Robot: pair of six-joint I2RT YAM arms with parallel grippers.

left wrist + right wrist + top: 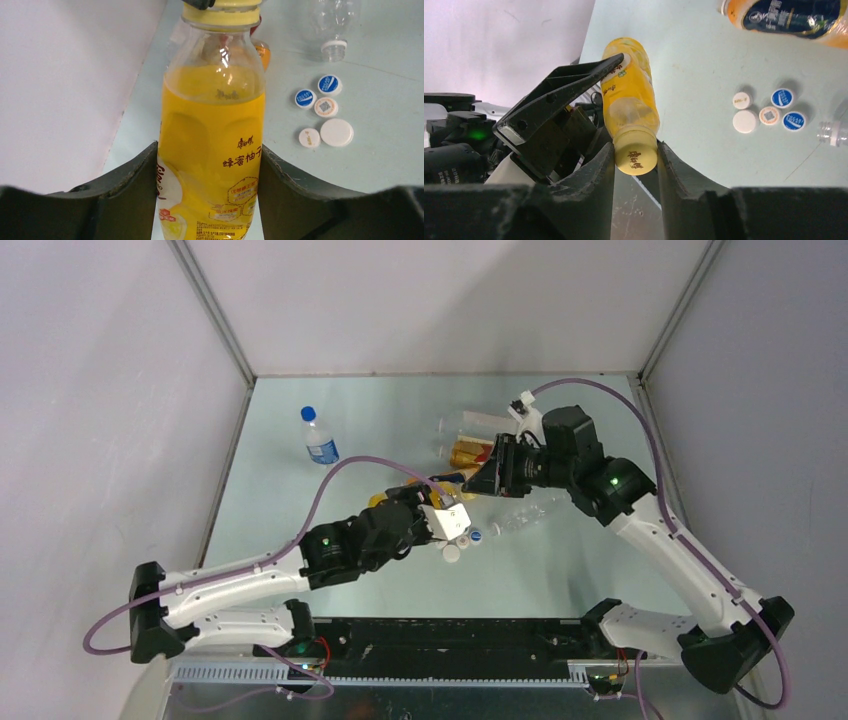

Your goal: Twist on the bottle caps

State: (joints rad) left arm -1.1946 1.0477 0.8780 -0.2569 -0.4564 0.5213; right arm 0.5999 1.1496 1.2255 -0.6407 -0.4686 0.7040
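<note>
An orange-yellow bottle [212, 150] is held off the table between both grippers. My left gripper [210, 170] is shut on its labelled body, both fingers pressed against the sides. My right gripper [636, 156] is opening around the yellow cap [636, 152] that sits on the bottle's neck; the cap also shows at the top of the left wrist view [222, 15]. In the top view the left gripper [420, 497] and right gripper [472, 485] meet at mid-table, with the bottle [385, 500] mostly hidden between them.
Several loose blue and white caps [325, 106] lie on the table to the right, near an uncapped clear bottle [334, 30] on its side. An orange bottle with a dark-blue label [789, 15] and others [468, 452] lie behind. A blue-capped bottle [318, 437] stands far left.
</note>
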